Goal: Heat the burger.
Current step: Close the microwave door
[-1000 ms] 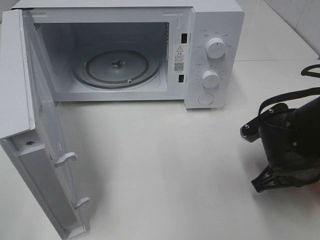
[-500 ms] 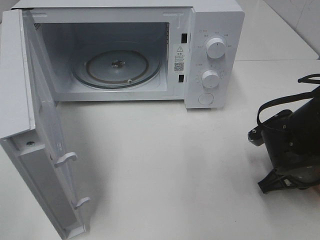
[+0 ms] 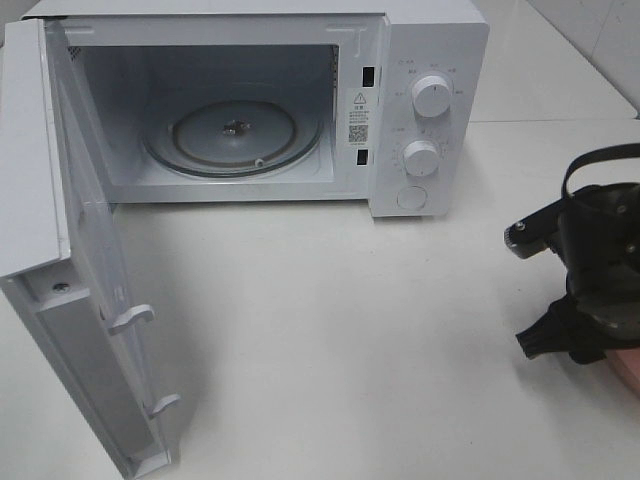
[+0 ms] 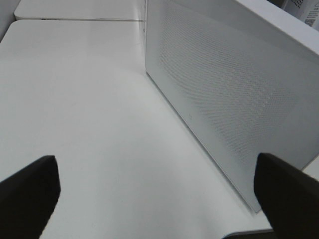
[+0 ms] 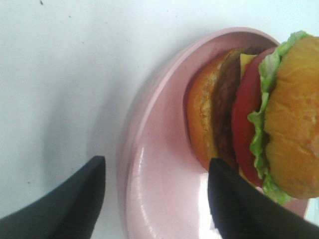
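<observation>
Pink plate (image 5: 164,189) with burger (image 5: 254,119) sits on the bench's right; nothing loaded. Microwave (image 3: 420,60) door (image 3: 75,330) open, turntable (image 3: 232,135) bare. Right tool (image 5: 157,191) spread astride the plate rim, ungripped; left tool (image 4: 154,194) released.

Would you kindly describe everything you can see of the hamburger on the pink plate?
The hamburger with the glossy golden-brown bun shows only in the right wrist view. Its layers read clearly: bottom bun, dark patty, a corner of yellow cheese, red tomato, frilly green lettuce, then the top bun. It looks intact and rests on the round pink plate, which sits on the white table. The right gripper stands open astride the plate's rim, one finger on the burger's side, not touching it as far as shows.
</observation>
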Controlling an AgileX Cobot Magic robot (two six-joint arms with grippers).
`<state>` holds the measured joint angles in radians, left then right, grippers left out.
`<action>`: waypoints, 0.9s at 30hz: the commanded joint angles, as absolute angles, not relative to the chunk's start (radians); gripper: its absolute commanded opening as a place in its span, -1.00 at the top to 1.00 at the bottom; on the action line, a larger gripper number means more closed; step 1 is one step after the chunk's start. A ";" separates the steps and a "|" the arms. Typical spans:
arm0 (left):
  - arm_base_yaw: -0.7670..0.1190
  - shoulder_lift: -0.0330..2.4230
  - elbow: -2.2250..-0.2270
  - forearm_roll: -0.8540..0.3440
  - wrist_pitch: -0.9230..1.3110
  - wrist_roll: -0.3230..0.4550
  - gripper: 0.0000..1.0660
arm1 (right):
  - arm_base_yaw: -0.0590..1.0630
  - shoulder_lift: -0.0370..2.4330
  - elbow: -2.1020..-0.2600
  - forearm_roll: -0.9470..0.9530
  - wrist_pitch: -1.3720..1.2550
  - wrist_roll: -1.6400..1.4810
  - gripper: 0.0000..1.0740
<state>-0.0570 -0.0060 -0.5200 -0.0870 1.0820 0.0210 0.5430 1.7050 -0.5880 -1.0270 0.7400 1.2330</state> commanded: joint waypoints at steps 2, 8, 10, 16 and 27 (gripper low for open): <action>-0.054 -0.021 -0.518 -0.090 1.071 0.022 -0.83 | 0.539 1.580 -0.589 -0.914 0.701 1.067 -0.22; -0.054 -0.021 -0.518 -0.090 1.071 0.022 -0.83 | 0.539 1.410 -0.589 -0.684 0.636 0.692 -0.47; -0.054 -0.021 -0.518 -0.090 1.071 0.022 -0.83 | 0.539 1.351 -0.589 -0.583 0.616 0.580 -0.54; -0.054 -0.021 -0.518 -0.090 1.071 0.022 -0.83 | 0.539 1.155 -0.589 -0.267 0.634 0.286 -0.52; -0.054 -0.021 -0.518 -0.090 1.071 0.022 -0.83 | 0.539 0.843 -0.589 -0.184 0.821 0.170 -0.50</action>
